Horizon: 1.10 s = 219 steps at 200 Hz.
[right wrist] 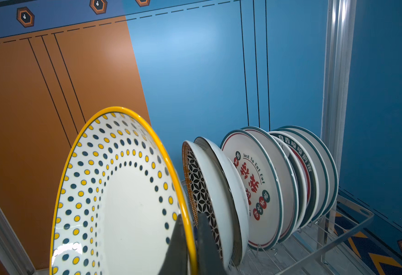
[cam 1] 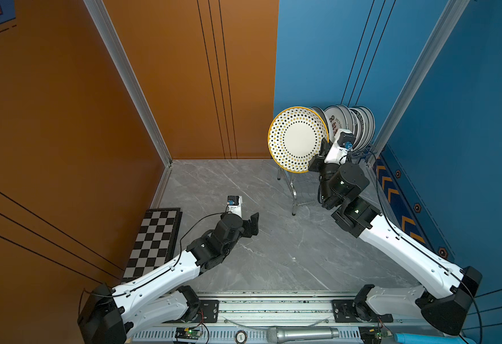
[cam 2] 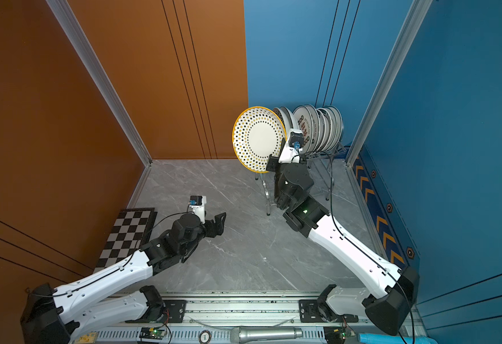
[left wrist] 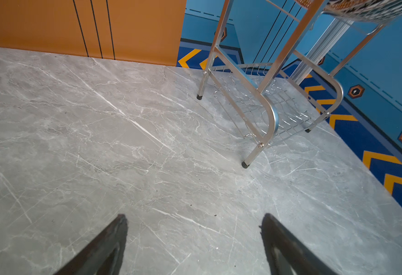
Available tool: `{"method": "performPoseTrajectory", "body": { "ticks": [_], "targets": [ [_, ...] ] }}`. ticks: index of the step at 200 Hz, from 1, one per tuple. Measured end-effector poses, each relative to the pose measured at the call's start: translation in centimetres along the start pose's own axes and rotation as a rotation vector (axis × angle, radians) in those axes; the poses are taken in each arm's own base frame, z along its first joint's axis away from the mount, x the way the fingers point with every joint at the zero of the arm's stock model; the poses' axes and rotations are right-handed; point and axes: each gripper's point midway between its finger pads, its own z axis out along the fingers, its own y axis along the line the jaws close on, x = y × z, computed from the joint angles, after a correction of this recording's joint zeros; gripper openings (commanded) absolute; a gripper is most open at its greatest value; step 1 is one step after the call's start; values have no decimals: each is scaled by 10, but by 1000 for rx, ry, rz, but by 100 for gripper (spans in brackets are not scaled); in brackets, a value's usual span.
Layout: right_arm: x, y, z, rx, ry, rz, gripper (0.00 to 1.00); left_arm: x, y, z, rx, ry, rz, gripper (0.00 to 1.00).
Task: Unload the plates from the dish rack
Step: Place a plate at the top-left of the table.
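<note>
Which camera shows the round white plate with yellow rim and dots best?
The right wrist view: the yellow-rimmed dotted plate looms close, pinched by the right gripper. Both top views show the plate smaller; the left wrist view shows nothing clear of it.

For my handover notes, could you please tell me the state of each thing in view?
yellow-rimmed dotted plate: gripped at its rim, on edge, apart from the row.
right gripper: shut on the yellow-rimmed dotted plate.
left gripper: open, empty, over the tabletop.
other plates: standing on edge in the rack's upper tier.
dish rack: standing upright on the tabletop.
chequered board: lying by the orange wall.
</note>
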Motion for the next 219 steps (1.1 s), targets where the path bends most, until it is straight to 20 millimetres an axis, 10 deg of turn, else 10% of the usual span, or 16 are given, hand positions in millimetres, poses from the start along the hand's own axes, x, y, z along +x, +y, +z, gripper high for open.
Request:
{"method": "performPoseTrajectory", "body": {
  "ticks": [51, 219],
  "targets": [
    [7, -12, -12, -32, 87, 48, 0, 3, -7, 1, 71, -5, -59, 89],
    [143, -66, -75, -92, 570, 218, 0, 25, -26, -4, 235, 50, -199, 88]
  ]
}}
